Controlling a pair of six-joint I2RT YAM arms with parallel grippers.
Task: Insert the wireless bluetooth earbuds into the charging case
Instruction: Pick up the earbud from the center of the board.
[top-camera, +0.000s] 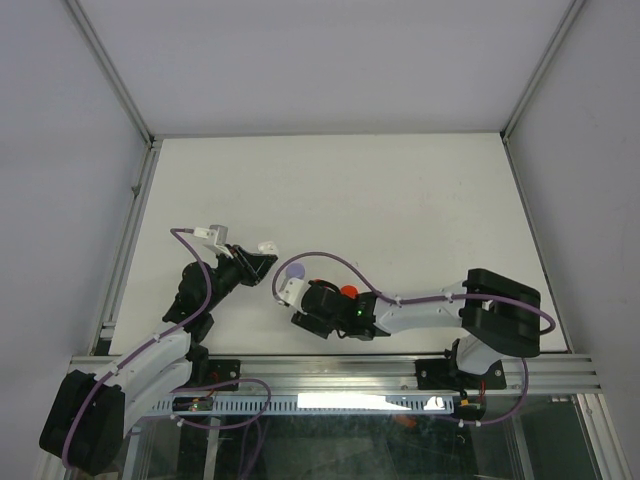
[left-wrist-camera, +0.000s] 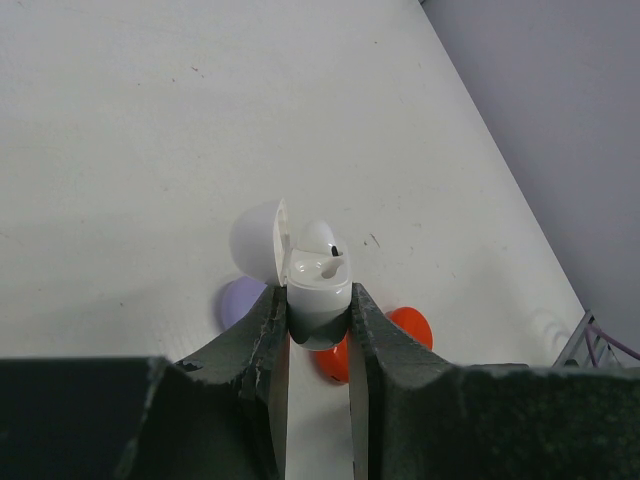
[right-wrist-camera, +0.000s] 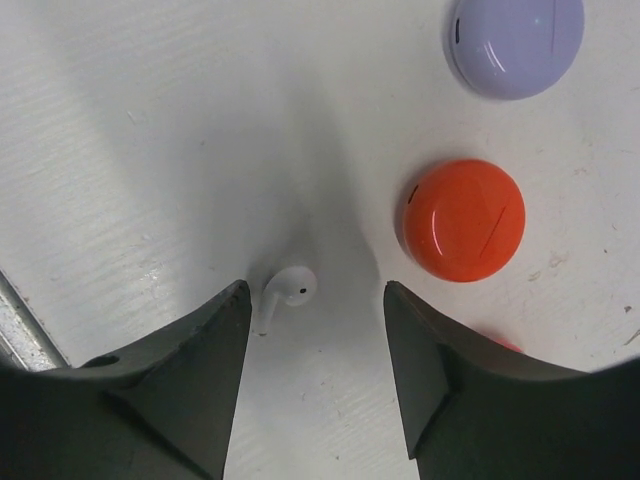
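**Fig.** Two-arm bench (left-wrist-camera: 150, 120) scene; places given rel. to the lilac disc (left-wrist-camera: 240, 302).

**(a) L wrist view.** L fingers (left-wrist-camera: 262, 345) are narrow and clamped on the base of the white charging case (left-wrist-camera: 318, 295), one finger on each side. The case is upright, w/ its lid hinged open on the side facing the lilac disc. A white earbud (left-wrist-camera: 328, 266) sits in the case, its dark-tipped stem angled away from the lilac disc. The case is just beside the lilac disc. A red disc (left-wrist-camera: 412, 325) lies beyond the case from it. A part-hidden red disc (left-wrist-camera: 335, 362) shows below the case, btwn the fingers.

**(b) R wrist view.** R fingers (right-wrist-camera: 190, 370) are spread wide, holding nothing. A second white earbud (right-wrist-camera: 292, 287) lies loose on the bench in the gap, nearer the finger farther from the lilac disc (right-wrist-camera: 515, 45). It is well apart from that disc, w/ a red disc (right-wrist-camera: 463, 220) closer to the disc than it is. Each disc rim carries a small dark mark, too small to read.

**(c) Top view.** Both arms' fingertips are near the lilac disc (top-camera: 292, 272).
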